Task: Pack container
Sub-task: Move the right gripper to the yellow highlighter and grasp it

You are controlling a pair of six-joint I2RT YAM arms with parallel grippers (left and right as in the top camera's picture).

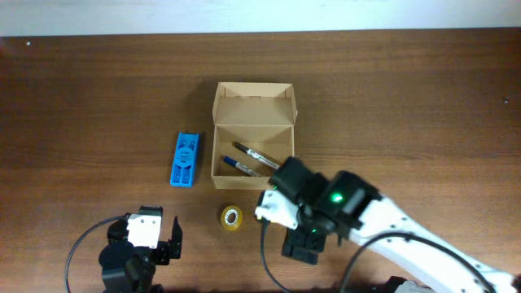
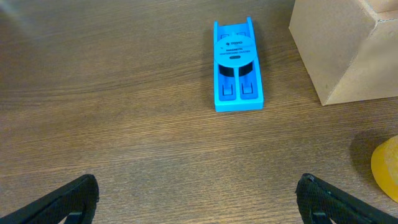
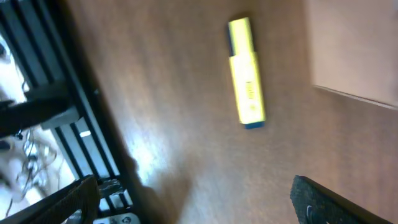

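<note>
Highlighter [image 3: 247, 74] seen flat on surface [image 3: 180, 118] ahead of right gripper [image 3: 193, 193], beside box [image 3: 354, 43]; long axis set across closing line. Gripper spread wide, nothing held.

Blue case label [image 2: 235, 45] — print unreadable.

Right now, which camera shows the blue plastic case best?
Left wrist: the blue plastic case lies close ahead, its round label and slots clear. Overhead shows it small, beside the cardboard box. The right wrist view misses it.
</note>
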